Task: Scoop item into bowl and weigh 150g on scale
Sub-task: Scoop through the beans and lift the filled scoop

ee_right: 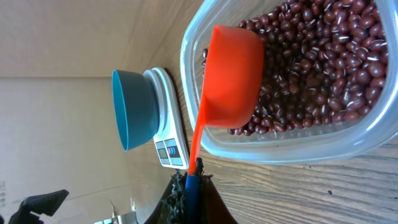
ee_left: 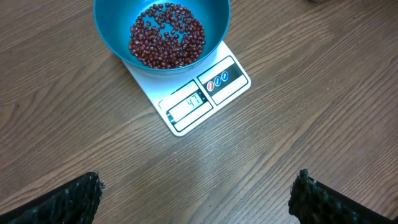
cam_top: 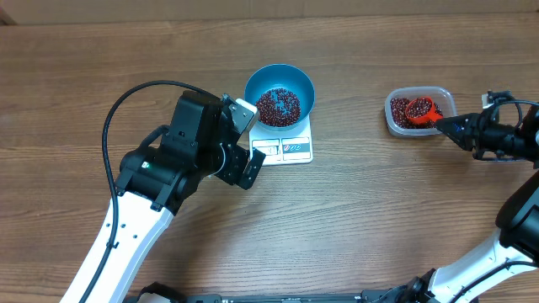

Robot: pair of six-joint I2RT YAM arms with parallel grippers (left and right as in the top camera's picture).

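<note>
Showing scale [ee_left: 205, 93] digits clearly, left wrist view, unreadable overhead

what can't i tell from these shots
- Overhead: scale display, too small to read.
- Right wrist: bowl contents, hidden by its own wall.
- Right wrist: whether the scoop is loaded; only its outer side shows.
- Left wrist: left gripper fingers, cut off by the bottom edge.
</note>
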